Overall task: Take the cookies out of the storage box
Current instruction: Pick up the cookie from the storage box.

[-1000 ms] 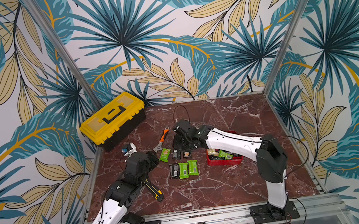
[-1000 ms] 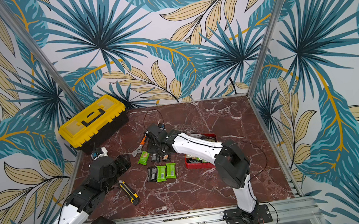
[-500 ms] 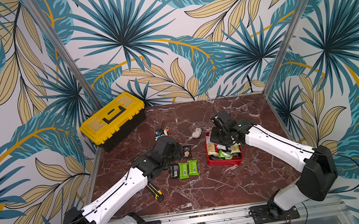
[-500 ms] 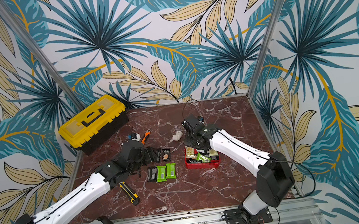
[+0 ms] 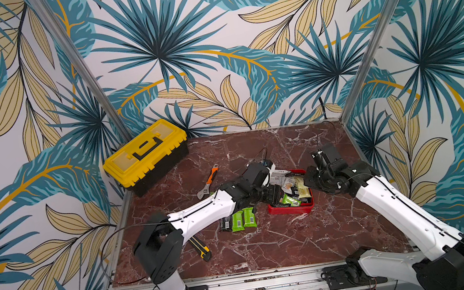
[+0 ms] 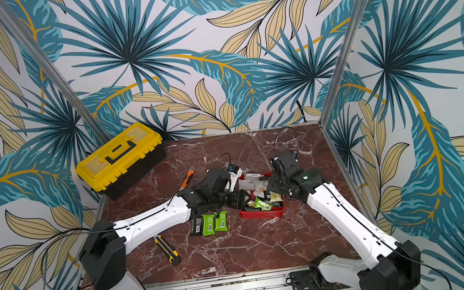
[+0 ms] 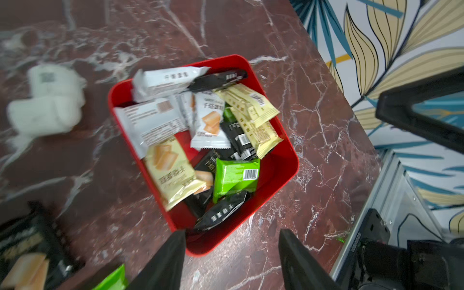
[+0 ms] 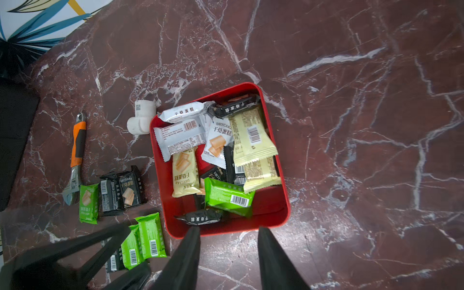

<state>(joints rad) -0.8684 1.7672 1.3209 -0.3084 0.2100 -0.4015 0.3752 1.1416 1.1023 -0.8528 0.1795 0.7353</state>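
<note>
- yellow-black utility knife [image 5: 200,247], nearest, on red marble tabletop [image 5: 270,248].
- loose wrapped cookies [image 5: 239,219], green and black, just beside box.
- shallow red plastic storage box [image 5: 291,213], mid-table, holding mixed wrapped cookies [image 7: 236,175].
- left gripper [image 7: 231,232], right gripper [image 8: 229,228]: fingers spread, empty, at box edges.
- orange-handled wrench [image 5: 208,183]; yellow-lidded toolbox [image 5: 146,154], farthest.

White shells on left arm [image 5: 203,211] and right arm [image 5: 393,206], black joints, thin black cables; left end effector [image 7: 231,232] and right end effector [image 8: 229,228] tapered, black.

White fitting [image 7: 47,100] blurred in left wrist view, loose cookies [image 7: 30,251] cut off at its edge
</note>
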